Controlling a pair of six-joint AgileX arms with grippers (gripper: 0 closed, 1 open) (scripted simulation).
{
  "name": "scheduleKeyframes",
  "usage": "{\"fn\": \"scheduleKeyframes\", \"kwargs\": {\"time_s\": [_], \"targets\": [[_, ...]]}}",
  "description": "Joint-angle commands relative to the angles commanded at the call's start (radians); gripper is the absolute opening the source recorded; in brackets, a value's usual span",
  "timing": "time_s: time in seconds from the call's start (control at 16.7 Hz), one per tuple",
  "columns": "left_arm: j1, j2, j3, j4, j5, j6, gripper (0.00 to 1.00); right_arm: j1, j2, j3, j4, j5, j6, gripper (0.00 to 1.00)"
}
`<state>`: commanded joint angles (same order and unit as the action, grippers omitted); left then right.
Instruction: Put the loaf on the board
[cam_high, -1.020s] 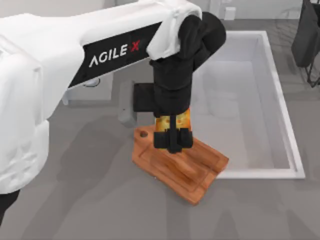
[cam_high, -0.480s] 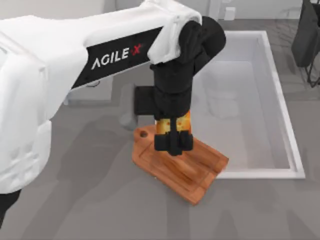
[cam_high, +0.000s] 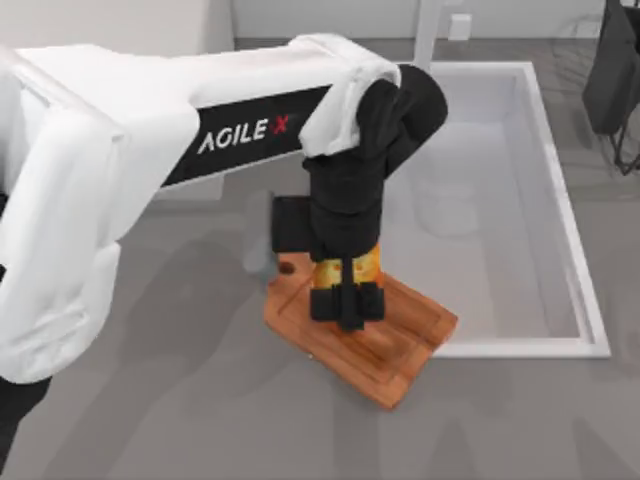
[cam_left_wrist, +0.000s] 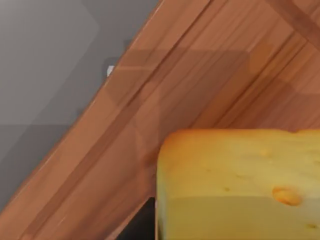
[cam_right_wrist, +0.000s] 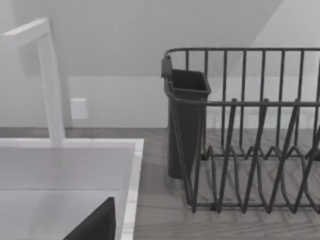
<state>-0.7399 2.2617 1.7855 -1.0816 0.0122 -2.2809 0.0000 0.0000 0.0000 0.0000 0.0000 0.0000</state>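
The reddish-brown board (cam_high: 405, 345) lies at an angle on the grey table, its handle hole toward the left. My left gripper (cam_high: 345, 302) points straight down over the board's middle, shut on the loaf (cam_high: 368, 266), whose golden-orange sides show on both sides of the black fingers. In the left wrist view the loaf (cam_left_wrist: 240, 185) hangs close over the board's grooved wood (cam_left_wrist: 200, 85); I cannot tell whether they touch. A dark part of my right gripper (cam_right_wrist: 95, 225) shows in the right wrist view, parked near the sink.
A white sink basin (cam_high: 560, 200) borders the board's right side, with a white faucet post (cam_right_wrist: 52, 85) at its rim. A dark wire dish rack (cam_right_wrist: 250, 135) with a cutlery cup stands at the far right. Bare grey table lies left of and in front of the board.
My left gripper has come down a little with the loaf, closer to the board. The arm's upper part has shifted slightly right.
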Motion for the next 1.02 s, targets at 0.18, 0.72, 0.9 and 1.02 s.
{"fn": "scheduleKeyframes", "kwargs": {"time_s": [0.18,0.72,0.9,1.02], "targets": [[-0.001,0.006,-0.009,0.011,0.0,0.0,0.0,0.0,0.0,0.0,0.0,0.0,0.0,1.0],[-0.001,0.006,-0.009,0.011,0.0,0.0,0.53,0.0,0.0,0.0,0.0,0.0,0.0,1.0],[-0.001,0.006,-0.009,0.011,0.0,0.0,0.75,0.0,0.0,0.0,0.0,0.0,0.0,1.0],[-0.001,0.006,-0.009,0.011,0.0,0.0,0.9,0.0,0.0,0.0,0.0,0.0,0.0,1.0]]}}
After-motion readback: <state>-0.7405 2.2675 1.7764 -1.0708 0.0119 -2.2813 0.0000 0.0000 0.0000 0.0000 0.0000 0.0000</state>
